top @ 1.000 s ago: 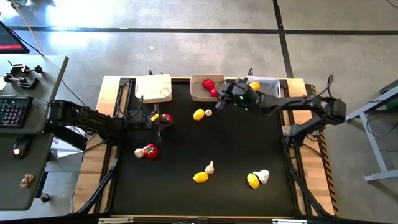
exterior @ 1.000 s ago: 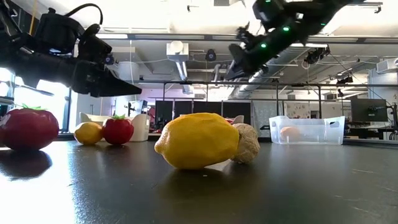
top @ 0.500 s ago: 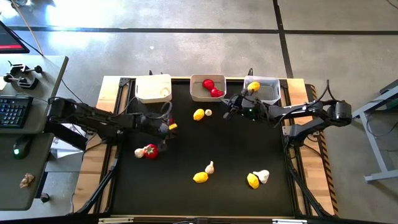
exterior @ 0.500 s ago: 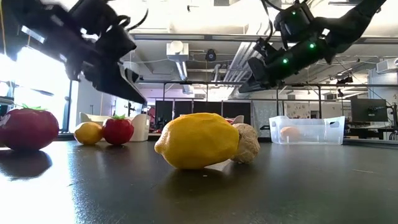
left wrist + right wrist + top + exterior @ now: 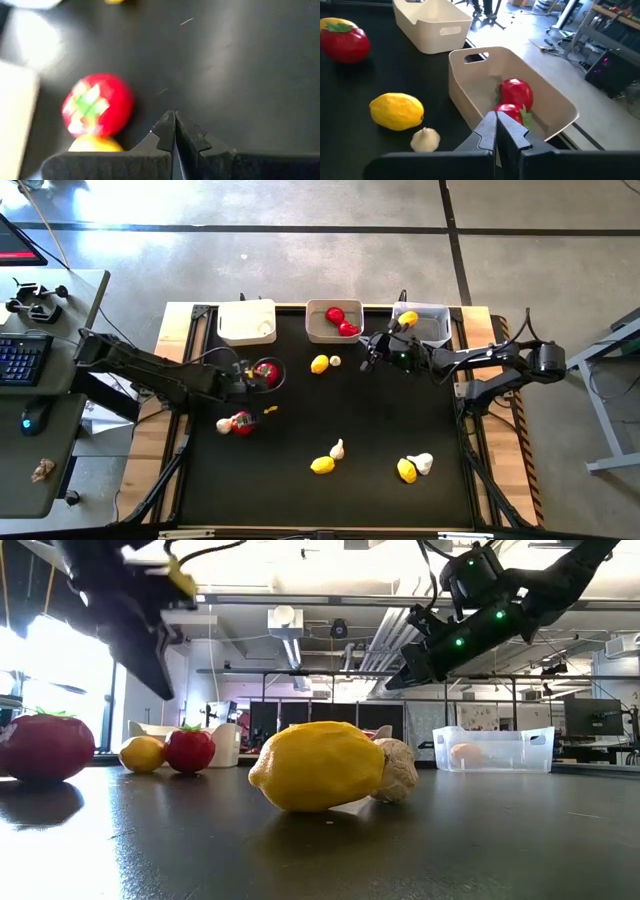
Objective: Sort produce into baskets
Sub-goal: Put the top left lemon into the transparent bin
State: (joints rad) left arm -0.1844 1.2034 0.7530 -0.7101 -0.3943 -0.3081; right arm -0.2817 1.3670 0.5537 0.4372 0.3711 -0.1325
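Note:
My left gripper [image 5: 175, 120] is shut and empty. It hangs above the mat just on the near side of a red tomato [image 5: 265, 372], which has a yellow piece [image 5: 95, 145] against it. My right gripper [image 5: 496, 120] is shut and empty, raised above the mat [image 5: 368, 363] in front of the greyish-white basket [image 5: 318, 330]. That basket holds two tomatoes [image 5: 516, 92]. The white basket [image 5: 247, 321] stands to its left. The clear basket [image 5: 430, 330] stands to its right and holds a lemon [image 5: 408, 318]. A lemon [image 5: 319, 363] and a garlic bulb [image 5: 335, 361] lie on the mat near my right gripper.
More produce lies on the black mat: a tomato [image 5: 241, 423] with a garlic bulb [image 5: 224, 425] at the left, a lemon [image 5: 322, 465] with a garlic bulb [image 5: 338, 448] near the front, and a lemon [image 5: 407, 471] with a garlic bulb [image 5: 422, 463] at the front right. The mat's middle is bare.
My right gripper has drawn back from over the greyish-white basket toward the table's right and near side, then kept still. My left gripper has swung about near the tomato and tipped from nearly level to pointing down. The produce on the mat has stayed in place.

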